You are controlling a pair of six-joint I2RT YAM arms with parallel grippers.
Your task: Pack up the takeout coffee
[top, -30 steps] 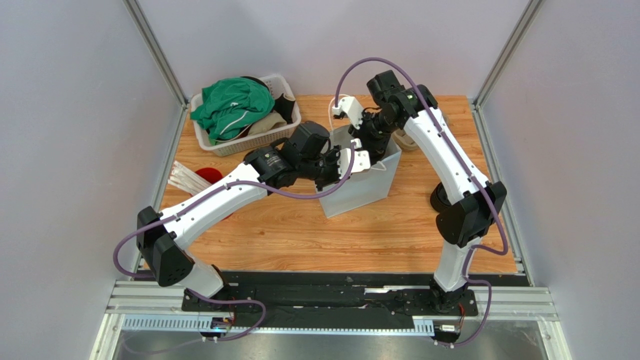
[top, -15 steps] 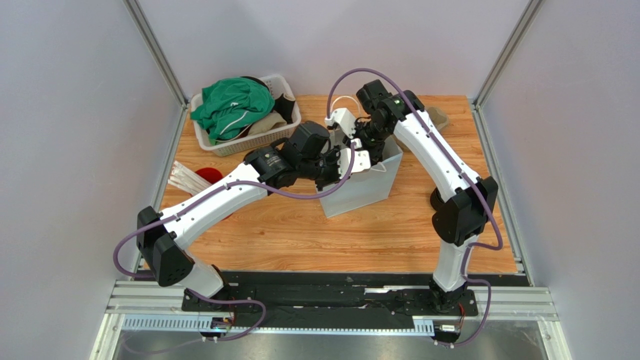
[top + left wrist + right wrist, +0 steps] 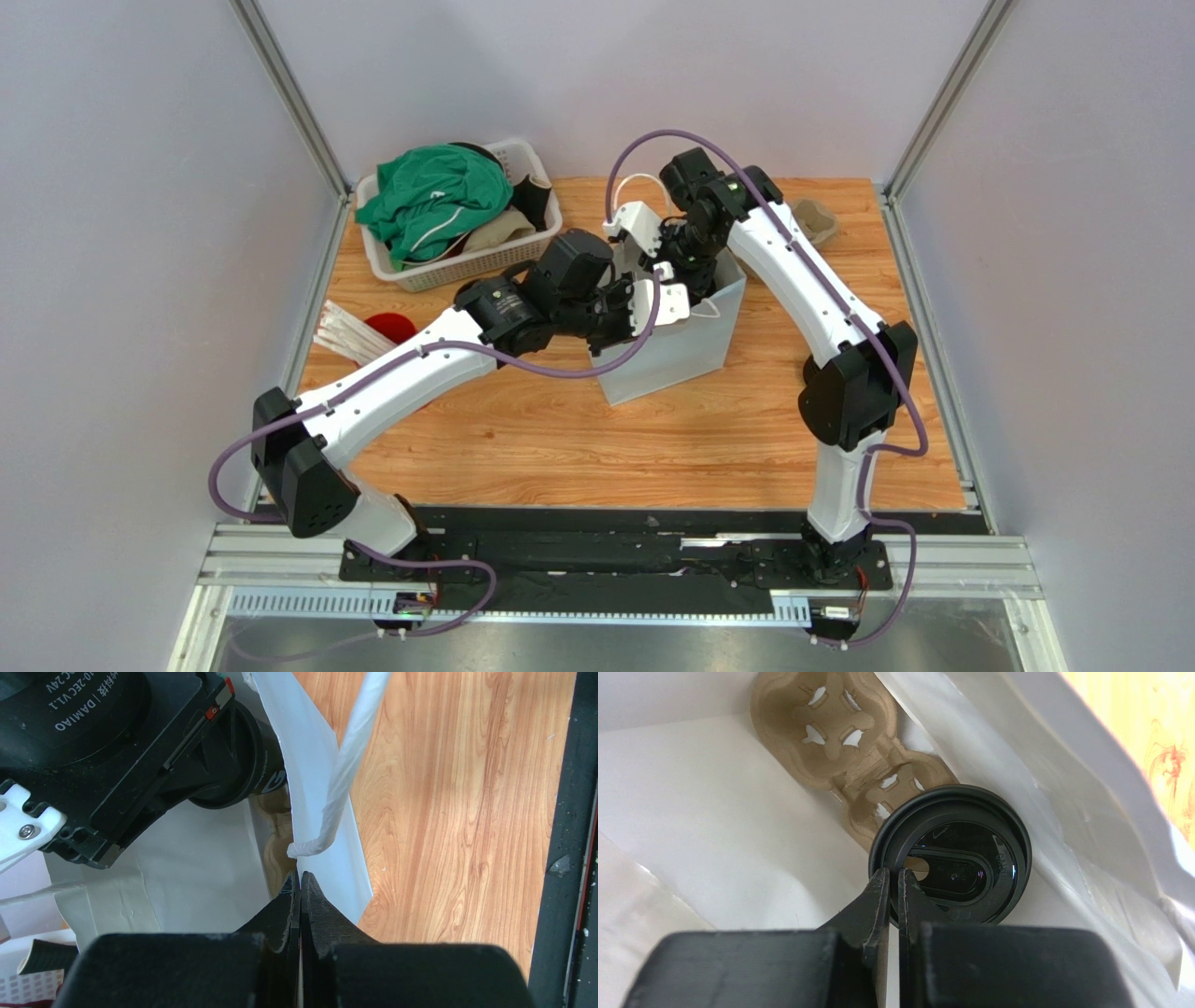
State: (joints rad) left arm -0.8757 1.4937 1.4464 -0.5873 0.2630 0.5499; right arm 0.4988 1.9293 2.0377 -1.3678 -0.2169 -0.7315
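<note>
The takeout coffee [image 3: 962,854] shows as a black round lid seen from above, inside the white paper bag [image 3: 676,353]. My right gripper [image 3: 893,873] is shut on the lid's near-left rim and reaches down into the bag [image 3: 703,812]. Below the cup lies a brown pulp cup carrier [image 3: 836,735] on the bag's floor. My left gripper [image 3: 300,876] is shut on the bag's top edge [image 3: 316,777], just under its white twisted handle [image 3: 351,756]. In the top view the left gripper [image 3: 654,303] holds the bag's front rim, and the cup is hidden by the right wrist [image 3: 687,249].
A white basket [image 3: 407,266] with green clothing stands at the back left. A red cup with white straws [image 3: 376,331] lies at the left edge. A small brown object [image 3: 814,220] sits at the back right. The right arm's black wrist housing [image 3: 105,742] fills the bag's mouth.
The right arm has swung left and lowered its wrist into the bag's mouth, uncovering the brown object at the back right. The left arm and the bag have held still.
</note>
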